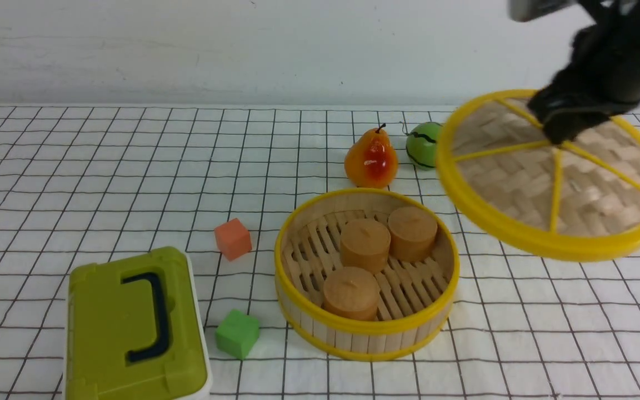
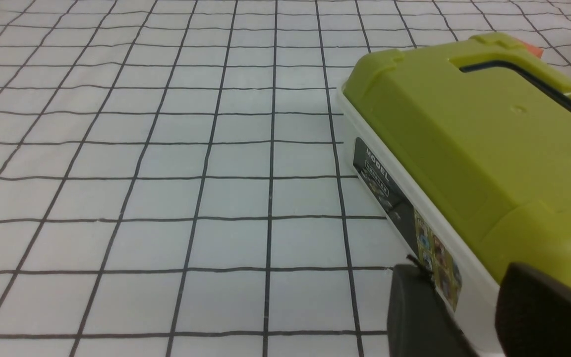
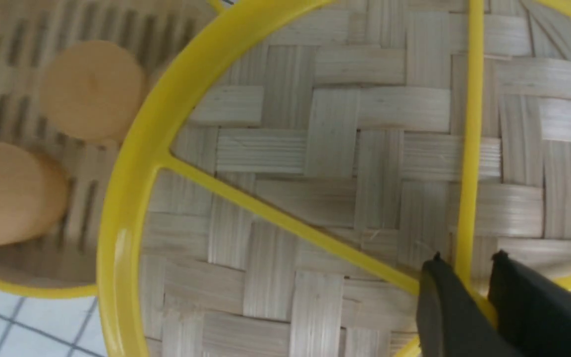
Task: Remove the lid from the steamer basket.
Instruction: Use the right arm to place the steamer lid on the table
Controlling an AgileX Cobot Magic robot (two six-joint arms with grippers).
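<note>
Woven tan bamboo lid with thick yellow rim and spokes [image 1: 553,183] hangs tilted above the counter's [image 1: 103,166] right edge, clear of the round slat-walled steamer basket [image 1: 364,328], which sits uncovered near the middle of the front edge. Jaws of the right gripper [image 1: 561,130] pinch a spoke near the hub. Those of the left gripper [image 2: 469,317] stand apart, empty. Lifting looks done. The next move probably calls for lowering the lid level onto the counter and letting go.

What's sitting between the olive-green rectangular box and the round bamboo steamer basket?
An orange cube and a green cube, seen in the front view.
</note>
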